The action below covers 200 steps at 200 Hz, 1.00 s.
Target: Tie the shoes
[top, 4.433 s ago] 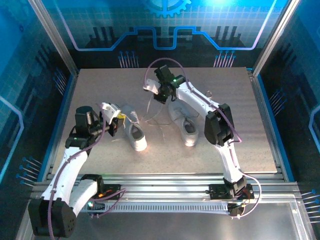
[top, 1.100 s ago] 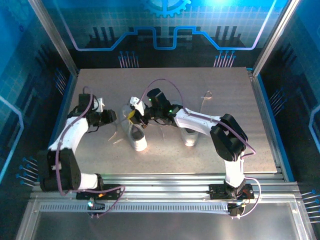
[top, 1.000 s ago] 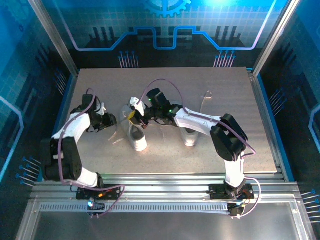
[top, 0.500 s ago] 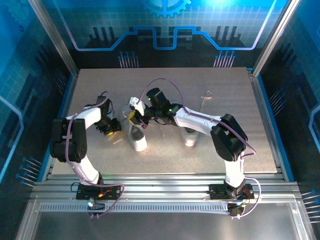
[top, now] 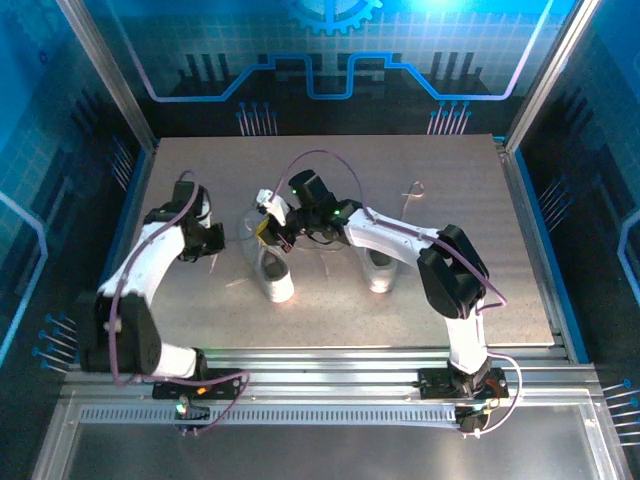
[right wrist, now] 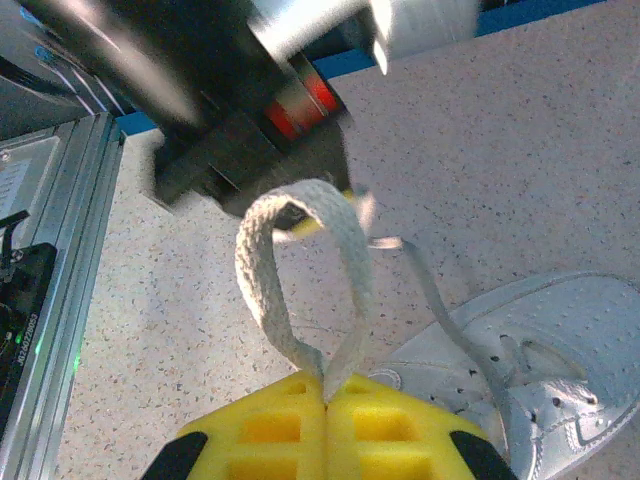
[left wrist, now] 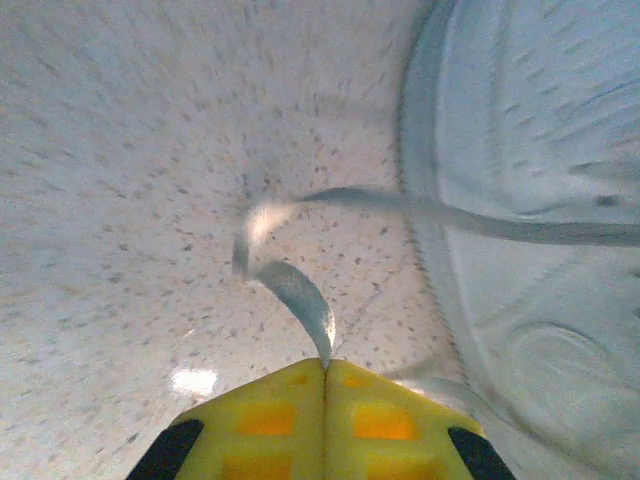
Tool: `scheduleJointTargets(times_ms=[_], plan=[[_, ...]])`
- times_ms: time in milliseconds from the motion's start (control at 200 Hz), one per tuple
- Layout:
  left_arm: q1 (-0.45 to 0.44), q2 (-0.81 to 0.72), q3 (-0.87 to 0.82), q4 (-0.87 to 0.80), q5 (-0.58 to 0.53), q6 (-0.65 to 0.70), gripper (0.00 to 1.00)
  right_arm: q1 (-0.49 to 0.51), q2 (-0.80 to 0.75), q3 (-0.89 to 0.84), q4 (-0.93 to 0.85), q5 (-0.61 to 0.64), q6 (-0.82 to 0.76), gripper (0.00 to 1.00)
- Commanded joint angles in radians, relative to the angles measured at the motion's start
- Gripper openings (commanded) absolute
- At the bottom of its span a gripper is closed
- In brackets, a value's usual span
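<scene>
Two white shoes lie mid-table: the left shoe and the right shoe. My left gripper is just left of the left shoe, low over the table. In the left wrist view its yellow pads are shut on a thin white lace that curls over to the shoe's side. My right gripper hangs over the left shoe's front part. Its jaws are shut on a loop of lace standing up towards the left gripper's body.
A loose lace end trails on the table behind the right shoe. Metal frame rails and blue walls close in the speckled table on both sides. The right arm reaches across over the right shoe.
The left gripper has shut on the lace beside the left shoe and drawn slightly back and left, its elbow swinging outward. The right gripper kept its hold on the loop and shifted slightly back.
</scene>
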Motion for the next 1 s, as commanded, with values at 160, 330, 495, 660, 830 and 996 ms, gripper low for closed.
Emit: scheduleJointTargets(times_ms=[160, 330, 495, 660, 830, 996], plan=[[-0.226, -0.345, 0.015, -0.21, -0.057, -0.16, 0.0, -0.014, 0.037, 0.101, -0.091, 0.011, 0.022, 0.0], [-0.651, -0.454, -0.028, -0.113, -0.233, -0.392, 0.0, -0.026, 0.053, 0.141, -0.134, 0.005, 0.002, 0.0], [-0.958, -0.318, -0.008, 0.111, -0.356, -0.392, 0.0, -0.043, 0.068, 0.164, -0.177, -0.029, -0.028, 0.0], [-1.007, -0.145, -0.006, 0.313, -0.321, -0.326, 0.0, -0.054, 0.061, 0.149, -0.18, -0.069, -0.047, 0.0], [-1.006, -0.122, -0.062, 0.474, -0.275, -0.227, 0.0, -0.057, 0.052, 0.123, -0.163, -0.102, -0.065, 0.0], [-0.99, -0.172, -0.05, 0.42, -0.276, -0.156, 0.38, -0.061, 0.037, 0.09, -0.12, -0.115, -0.076, 0.0]])
